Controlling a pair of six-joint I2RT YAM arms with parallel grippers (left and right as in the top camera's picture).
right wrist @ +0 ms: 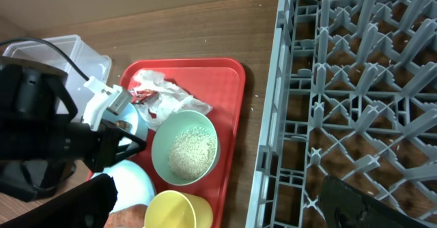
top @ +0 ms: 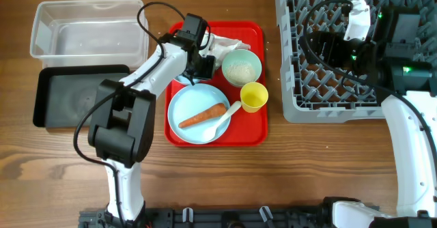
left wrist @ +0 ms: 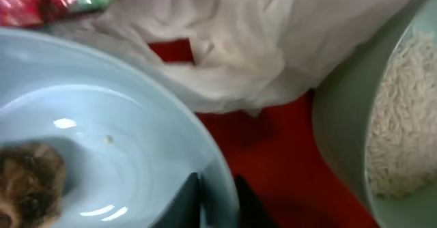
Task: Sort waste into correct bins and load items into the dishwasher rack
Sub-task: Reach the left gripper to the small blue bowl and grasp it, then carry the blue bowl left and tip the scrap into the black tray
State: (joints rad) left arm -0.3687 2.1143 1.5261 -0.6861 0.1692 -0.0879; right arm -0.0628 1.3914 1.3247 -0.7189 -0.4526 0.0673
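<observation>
Here a wooden table [top: 307, 173] carries a red tray [top: 254, 131] beside the rack [top: 293, 84]

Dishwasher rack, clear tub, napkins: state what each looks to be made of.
Dishwasher rack: moulded plastic by the look, matte grey, with a thin-walled grid and upright pegs.
Clear tub: glossy transparent plastic, judging by its see-through walls and bright rim.
Napkins: probably soft, matte white paper, going by the crumpled folds, though thin cloth cannot be ruled out.
</observation>
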